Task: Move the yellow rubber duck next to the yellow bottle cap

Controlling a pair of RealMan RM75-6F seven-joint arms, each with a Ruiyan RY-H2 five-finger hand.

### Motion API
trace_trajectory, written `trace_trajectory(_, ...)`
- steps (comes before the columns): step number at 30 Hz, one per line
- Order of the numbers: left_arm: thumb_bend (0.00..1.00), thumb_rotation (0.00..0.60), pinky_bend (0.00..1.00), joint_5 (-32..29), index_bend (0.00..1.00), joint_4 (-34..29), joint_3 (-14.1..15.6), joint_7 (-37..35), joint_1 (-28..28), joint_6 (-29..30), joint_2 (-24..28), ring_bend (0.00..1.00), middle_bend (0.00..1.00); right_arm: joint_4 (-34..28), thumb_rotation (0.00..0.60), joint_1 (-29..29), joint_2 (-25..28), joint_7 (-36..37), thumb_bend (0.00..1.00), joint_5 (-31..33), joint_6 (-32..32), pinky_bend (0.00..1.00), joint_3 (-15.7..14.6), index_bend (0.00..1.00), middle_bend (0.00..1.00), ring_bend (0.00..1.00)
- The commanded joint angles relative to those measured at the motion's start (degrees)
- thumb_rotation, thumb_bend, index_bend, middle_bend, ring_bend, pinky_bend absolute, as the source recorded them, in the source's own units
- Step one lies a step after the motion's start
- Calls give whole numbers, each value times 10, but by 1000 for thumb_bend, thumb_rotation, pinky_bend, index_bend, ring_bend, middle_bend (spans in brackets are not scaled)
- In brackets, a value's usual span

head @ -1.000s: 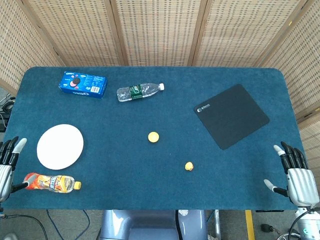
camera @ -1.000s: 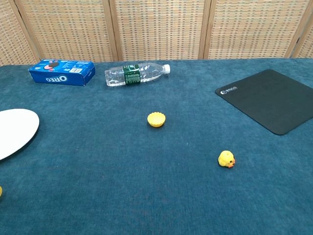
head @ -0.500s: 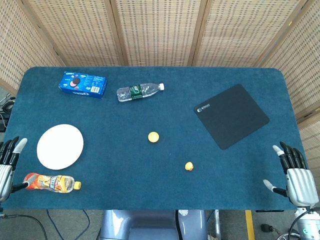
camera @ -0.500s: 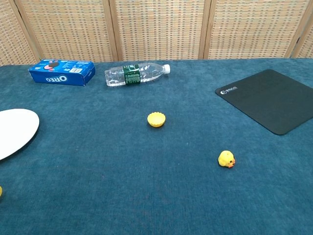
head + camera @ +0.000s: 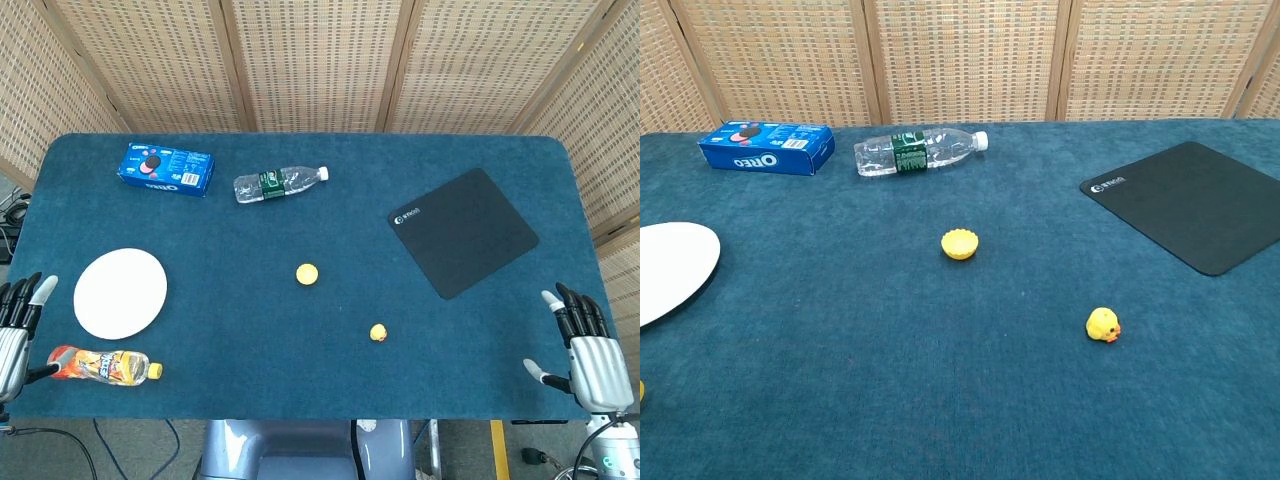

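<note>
Small yellow rubber duck (image 5: 1102, 325) stands free on the blue cloth table (image 5: 250, 330), well apart from the yellow bottle cap (image 5: 960, 244).
Likely light, soft, slightly squashy: pinch the body sides gently. Right hand (image 5: 587, 340) and left hand (image 5: 14, 325) spread, empty.

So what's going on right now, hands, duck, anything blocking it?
Left hand and right hand open at table edges. Duck untouched, apart from the yellow cap. Bare cloth between them.
</note>
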Motion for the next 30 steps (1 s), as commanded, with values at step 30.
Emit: trace_trajectory(30, 157, 600, 0, -7, 0, 1, -4, -5, -1, -2, 1, 0, 0, -173, 600, 107, -16, -174, 15, 3, -157, 0, 13, 305, 0, 0)
